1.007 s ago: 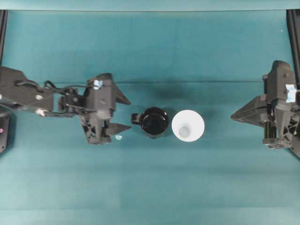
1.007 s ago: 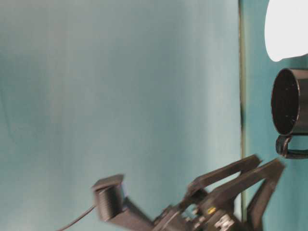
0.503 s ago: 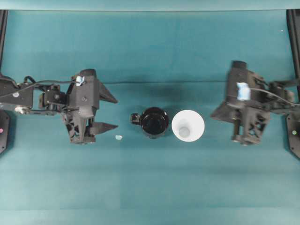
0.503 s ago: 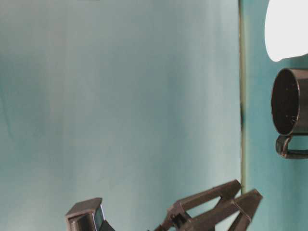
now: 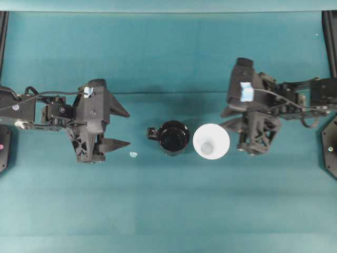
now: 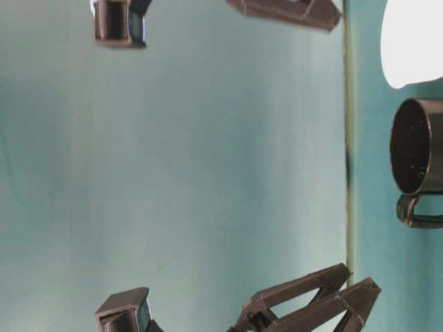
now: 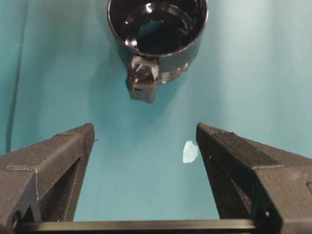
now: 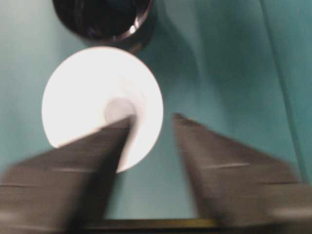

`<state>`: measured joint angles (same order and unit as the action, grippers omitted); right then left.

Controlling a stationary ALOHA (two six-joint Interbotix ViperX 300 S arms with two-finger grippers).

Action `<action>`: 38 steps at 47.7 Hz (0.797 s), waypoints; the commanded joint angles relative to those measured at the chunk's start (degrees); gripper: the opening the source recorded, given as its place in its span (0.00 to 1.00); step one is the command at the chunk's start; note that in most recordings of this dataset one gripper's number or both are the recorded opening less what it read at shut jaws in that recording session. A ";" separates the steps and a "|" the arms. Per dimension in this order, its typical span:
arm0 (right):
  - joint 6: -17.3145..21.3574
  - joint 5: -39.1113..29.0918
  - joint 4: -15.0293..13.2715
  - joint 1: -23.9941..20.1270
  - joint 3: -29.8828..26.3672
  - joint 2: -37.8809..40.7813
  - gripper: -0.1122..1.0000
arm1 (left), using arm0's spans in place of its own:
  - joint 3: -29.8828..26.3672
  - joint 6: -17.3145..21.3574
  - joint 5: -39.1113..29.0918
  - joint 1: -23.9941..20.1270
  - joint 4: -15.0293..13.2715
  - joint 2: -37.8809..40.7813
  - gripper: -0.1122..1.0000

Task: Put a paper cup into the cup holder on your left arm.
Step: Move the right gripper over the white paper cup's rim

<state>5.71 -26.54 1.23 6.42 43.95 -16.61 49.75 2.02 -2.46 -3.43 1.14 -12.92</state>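
The right gripper (image 5: 227,119) stands just beside the small white tapered paper cup (image 5: 211,141), its two dark fingers (image 8: 87,165) parted with a clear gap and nothing between them. In the right wrist view motion blurs those fingers, and one overlaps the cup's rim, so whether it touches the cup cannot be told. The cup stands on the teal table (image 5: 168,211) with its wide rim up, close beside the glossy black round cup holder (image 5: 173,137), whose small looped handle (image 7: 143,83) points toward the left arm.

The left gripper (image 5: 122,127) is spread wide and empty, well apart from the holder and facing it. A small pale scrap (image 7: 189,151) lies on the table near one left fingertip.

In the table-level view both arms are cut off at the frame's edges, and the cup is overexposed and cropped. No writing is readable; the small blue tags on both wrists are too small to read.
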 commanded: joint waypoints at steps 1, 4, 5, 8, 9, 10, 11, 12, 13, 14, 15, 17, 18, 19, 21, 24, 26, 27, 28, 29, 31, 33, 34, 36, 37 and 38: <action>0.26 0.00 -0.18 0.09 -1.67 0.18 0.84 | -0.79 0.18 0.53 0.00 0.18 -0.62 0.89; 0.26 -0.26 -0.35 0.09 -1.93 0.53 0.95 | -0.79 0.18 0.53 0.09 0.18 -0.62 0.89; 0.26 -0.44 -0.35 0.09 -2.11 0.62 0.96 | -0.79 0.26 0.53 0.00 0.18 -0.62 0.89; 0.18 -0.88 -0.44 0.09 -2.46 0.97 0.95 | -0.70 0.26 0.53 0.09 0.18 -0.70 0.89; 0.18 -1.14 -0.44 0.09 -2.64 1.05 0.95 | -0.62 0.26 0.53 0.09 0.18 -0.62 0.89; 0.18 -1.32 -0.44 0.09 -2.81 1.23 0.94 | -0.62 0.26 0.53 0.09 0.18 -0.70 0.89; 0.18 -1.58 -0.44 0.09 -2.90 1.32 0.93 | -0.62 0.26 0.53 0.09 0.18 -0.70 0.89; 0.18 -1.85 -0.44 0.09 -2.99 1.49 0.92 | -0.62 0.26 0.53 0.09 0.18 -0.62 0.89; 0.18 -2.11 -0.44 0.09 -3.08 1.67 0.92 | -0.62 0.26 0.53 0.09 0.18 -0.70 0.89; 0.18 -2.46 -0.44 0.09 -3.08 1.93 0.92 | -0.62 0.26 0.53 0.09 0.18 -0.62 0.89; 0.18 -2.72 -0.44 0.09 -3.16 2.20 0.92 | -0.62 0.26 0.53 0.09 0.18 -0.70 0.89; 0.18 -3.69 -0.53 0.09 -3.34 2.90 0.92 | -0.62 0.26 0.53 0.00 0.18 -0.70 0.89; 0.18 -4.13 -0.62 0.09 -3.43 3.25 0.92 | -0.62 0.26 0.53 0.00 0.18 -0.70 0.89; 0.18 -4.57 -0.79 0.09 -3.52 3.69 0.92 | -0.62 0.26 0.53 0.00 0.18 -0.70 0.89; 0.18 -5.27 -0.97 0.09 -3.87 4.48 0.92 | -0.62 0.26 0.53 0.00 0.18 -0.62 0.89; 0.18 -5.80 -1.05 0.18 -4.31 5.71 0.92 | -0.62 0.26 0.62 0.09 0.18 -0.62 0.89; 0.09 -5.80 -1.05 0.26 -4.83 6.77 0.92 | -0.62 0.26 0.62 0.09 0.18 -0.62 0.89; 0.09 -5.80 -1.05 0.26 -4.92 7.12 0.92 | -0.62 0.26 0.53 0.09 0.18 -0.70 0.89; 0.00 -5.80 -1.05 0.35 -5.19 7.56 0.92 | -0.62 0.26 0.53 0.09 0.18 -0.62 0.89; -0.09 -5.80 -1.05 0.35 -5.36 7.91 0.92 | -0.62 0.18 0.53 0.09 0.18 -0.62 0.89; -0.09 -5.80 -1.14 0.44 -5.71 8.79 0.92 | -0.62 0.18 0.53 0.09 0.18 -0.62 0.89; -0.09 -5.80 -1.14 0.70 -5.80 9.49 0.92 | -0.62 0.18 0.62 0.09 0.18 -0.53 0.89; -0.09 -5.80 -1.23 0.79 -5.89 9.76 0.92 | -0.62 0.09 0.53 0.00 0.18 -0.53 0.89; -0.09 -5.80 -1.23 0.88 -5.89 10.28 0.92 | -0.62 0.09 0.62 0.00 0.18 -0.44 0.89; -0.09 -5.80 -1.23 0.97 -5.98 10.63 0.92 | -0.62 0.09 0.53 0.09 0.18 -0.44 0.89; -0.18 -5.80 -1.23 0.97 -5.98 10.81 0.92 | -0.62 0.00 0.53 0.09 0.18 -0.35 0.89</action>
<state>5.71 -32.52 0.18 7.12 39.02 -6.06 49.75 2.11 -2.37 -3.43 1.23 -13.01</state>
